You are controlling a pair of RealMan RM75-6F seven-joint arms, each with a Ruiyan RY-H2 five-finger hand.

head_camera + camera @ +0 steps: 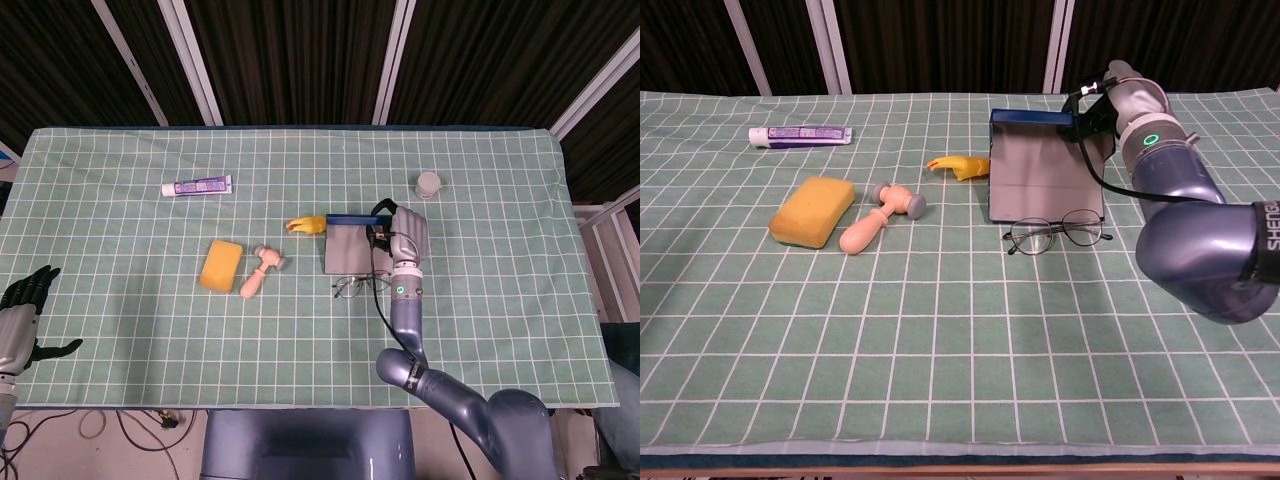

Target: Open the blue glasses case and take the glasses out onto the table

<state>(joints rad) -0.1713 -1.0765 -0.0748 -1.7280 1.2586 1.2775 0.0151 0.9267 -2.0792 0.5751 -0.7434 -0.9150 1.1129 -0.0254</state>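
The blue glasses case [348,247] [1045,170] is held open mid-table, tilted with its rear edge raised, with its grey inside facing up. The thin-framed glasses [352,288] [1055,232] rest on the table just in front of the case, clear of it. My right hand [408,238] [1102,100] is at the case's right rear corner and grips its edge with dark fingers. My left hand [22,305] hangs off the table's near left corner, fingers apart, holding nothing; only the head view shows it.
A yellow sponge [813,211], a pink toy hammer [880,215] and a small yellow item [961,165] lie left of the case. A toothpaste tube [800,134] sits far left at the back. A grey cup [428,184] stands behind my right hand.
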